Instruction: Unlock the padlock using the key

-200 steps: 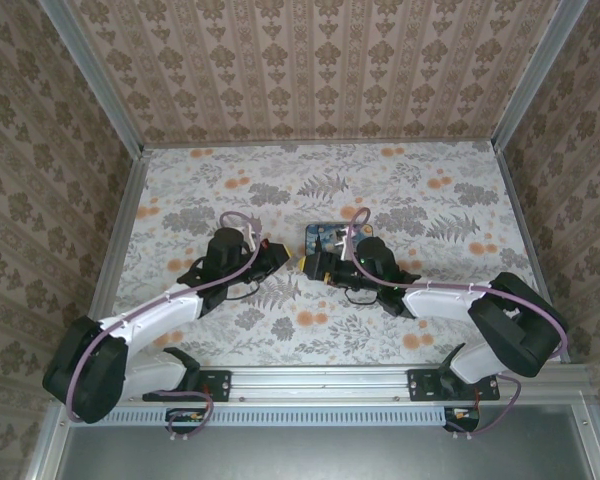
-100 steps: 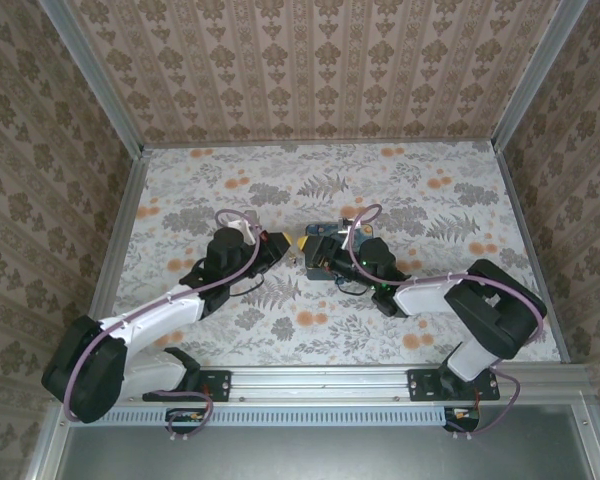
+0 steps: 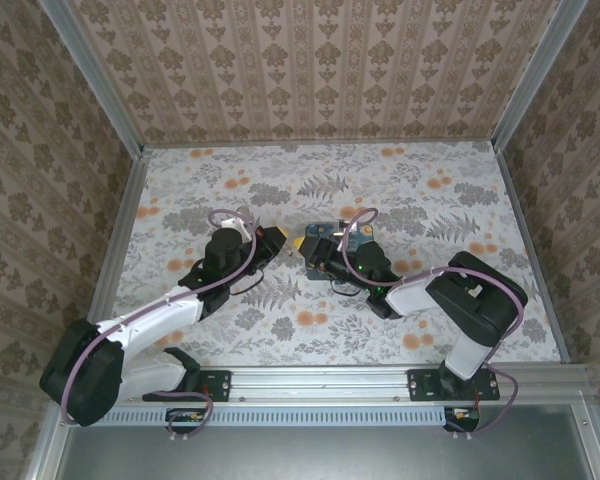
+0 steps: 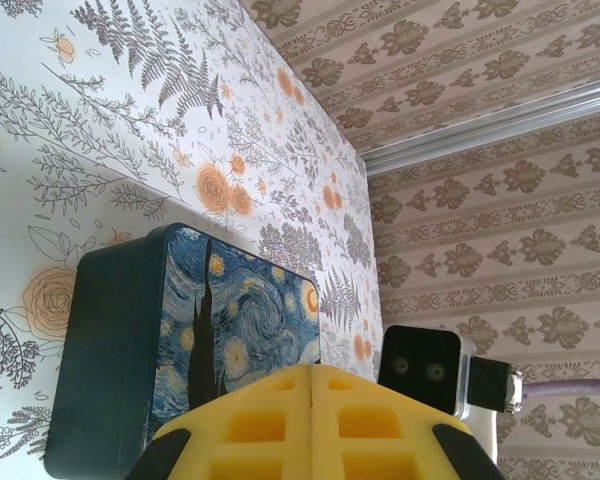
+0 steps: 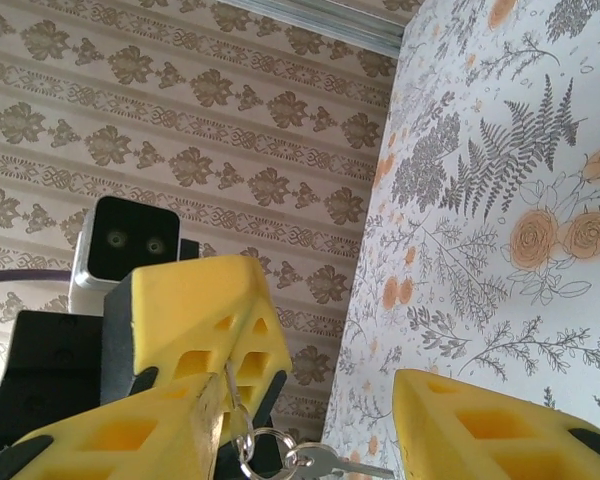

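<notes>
Clamps the key ring (image 5: pixel 248 447) in the shut left gripper (image 4: pixel 310 375), dangling the key (image 5: pixel 330 463) between the right gripper's (image 3: pixel 303 245) 2 parted fingers (image 5: pixel 480 420) (likely for a firmer regrasp) near the starry box (image 4: pixel 230 320); cannot locate the padlock.

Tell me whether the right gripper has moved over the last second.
Yes. In the top view the right gripper has moved away from the near metal rail and slightly left.
</notes>
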